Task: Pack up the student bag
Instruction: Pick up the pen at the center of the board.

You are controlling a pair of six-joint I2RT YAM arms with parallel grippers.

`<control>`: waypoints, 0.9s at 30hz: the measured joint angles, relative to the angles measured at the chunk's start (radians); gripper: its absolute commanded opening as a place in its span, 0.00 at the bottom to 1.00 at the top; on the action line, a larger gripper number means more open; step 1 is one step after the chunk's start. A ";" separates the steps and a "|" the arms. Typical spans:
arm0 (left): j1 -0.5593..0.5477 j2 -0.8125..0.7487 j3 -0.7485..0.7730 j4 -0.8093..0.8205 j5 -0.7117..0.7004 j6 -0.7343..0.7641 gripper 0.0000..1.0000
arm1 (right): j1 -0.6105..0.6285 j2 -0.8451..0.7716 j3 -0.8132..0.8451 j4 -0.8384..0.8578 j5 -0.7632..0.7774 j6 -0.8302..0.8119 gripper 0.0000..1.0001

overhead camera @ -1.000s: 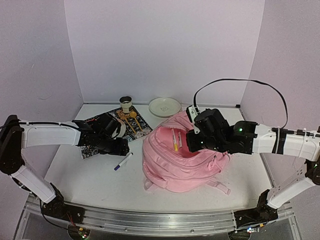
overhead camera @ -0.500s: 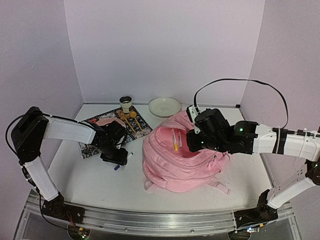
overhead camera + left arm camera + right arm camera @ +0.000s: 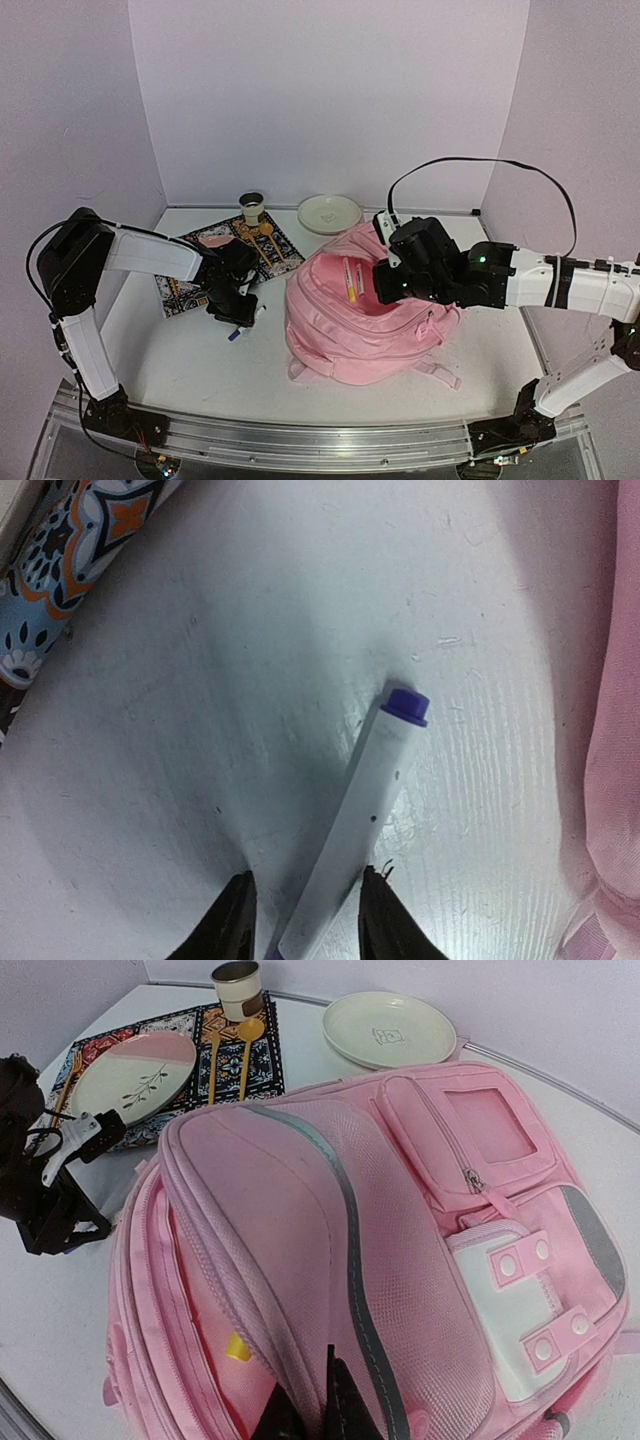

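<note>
L gripper, frame bottom, 2 fingers spread astride white plastic marker w/ purple cap; R gripper pinching edge of soft pink fabric student bag.

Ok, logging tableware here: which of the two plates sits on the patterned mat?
The pink-and-cream plate with the leaf sprig, on the mat beside the gold spoons. The plain cream plate lies on bare table.
</note>
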State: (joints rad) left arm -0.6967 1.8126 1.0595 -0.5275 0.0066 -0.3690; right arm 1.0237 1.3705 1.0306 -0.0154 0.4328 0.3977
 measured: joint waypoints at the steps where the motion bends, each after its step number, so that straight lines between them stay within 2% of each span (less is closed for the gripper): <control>1: 0.002 0.000 0.000 -0.001 0.000 -0.003 0.27 | 0.000 0.000 0.000 0.000 0.000 0.000 0.00; 7: 0.007 -0.018 -0.031 0.018 0.000 -0.016 0.12 | 0.000 0.000 0.000 0.000 0.000 0.000 0.00; 15: -0.006 -0.082 -0.094 0.016 0.067 -0.048 0.00 | 0.000 0.000 0.000 0.000 -0.005 0.000 0.00; 22: -0.012 -0.141 -0.134 0.021 0.102 -0.099 0.00 | 0.000 0.000 0.000 0.000 -0.009 0.001 0.00; 27: -0.011 -0.206 -0.180 0.093 0.143 -0.161 0.00 | 0.000 0.001 0.000 0.000 -0.012 0.000 0.00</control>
State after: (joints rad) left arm -0.7078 1.6064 0.8798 -0.4342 0.1496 -0.5305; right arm 1.0237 1.3716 1.0306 -0.0154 0.4210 0.3979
